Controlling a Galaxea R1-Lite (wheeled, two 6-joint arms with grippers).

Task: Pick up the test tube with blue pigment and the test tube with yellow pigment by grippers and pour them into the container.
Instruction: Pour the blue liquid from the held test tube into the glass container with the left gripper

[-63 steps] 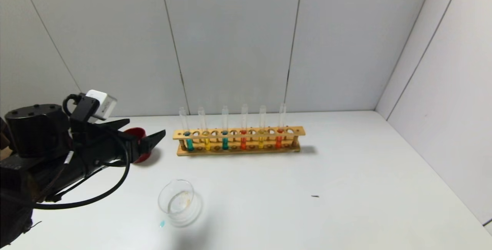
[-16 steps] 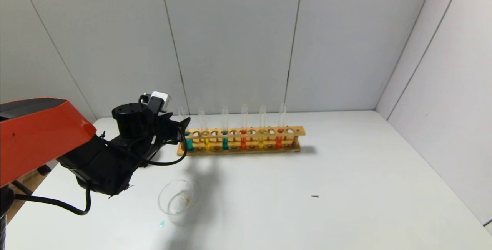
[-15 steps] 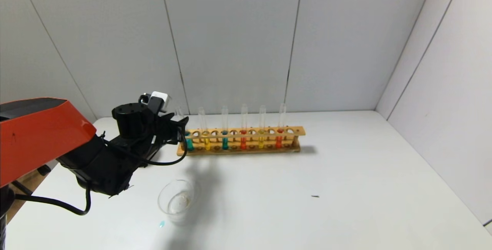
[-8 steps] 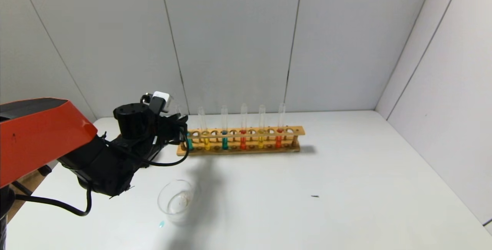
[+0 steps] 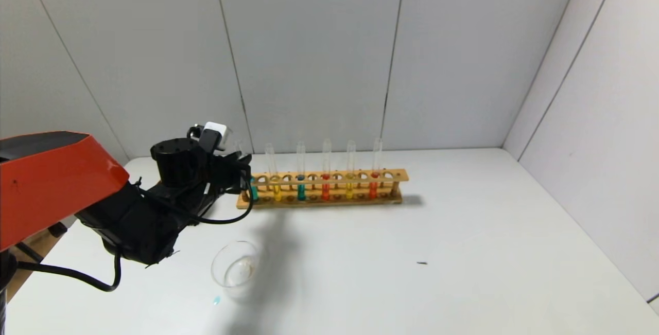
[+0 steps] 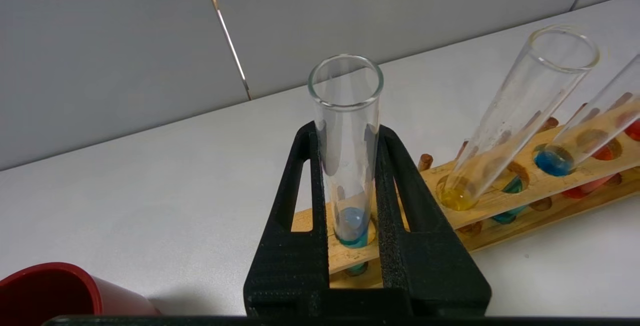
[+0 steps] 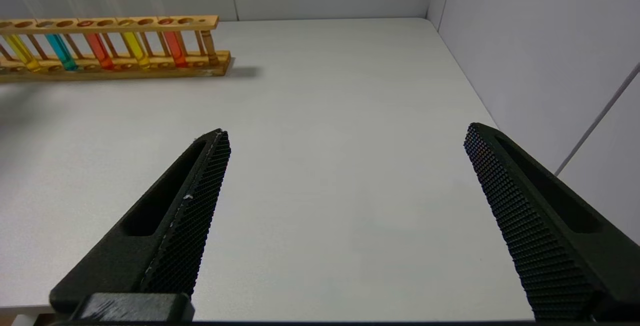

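The test tube with blue pigment (image 6: 346, 166) stands upright in the end hole of the wooden rack (image 5: 329, 189), at the rack's left end in the head view. The left gripper (image 6: 347, 145) is pinching it: the two black fingers (image 6: 305, 186) press against the glass on both sides, partway up, above the blue liquid. In the head view the tube is mostly hidden behind the gripper (image 5: 242, 170); only its open mouth and a sliver of colour show.

The test tube with yellow pigment (image 6: 505, 130) stands in the next filled hole, just beside the held one and apart from the fingers. Further tubes along the rack hold teal, orange-red and yellow liquid.

The container (image 5: 238, 271), a shallow round dish of clear glass, sits on the white table (image 5: 463, 252) nearer the robot than the rack, well apart from it. A dark red cup (image 6: 55, 293) is cut off at the edge of the left wrist view.

The right gripper (image 7: 345, 176) hangs over bare table with its ribbed black fingers spread wide, holding nothing.
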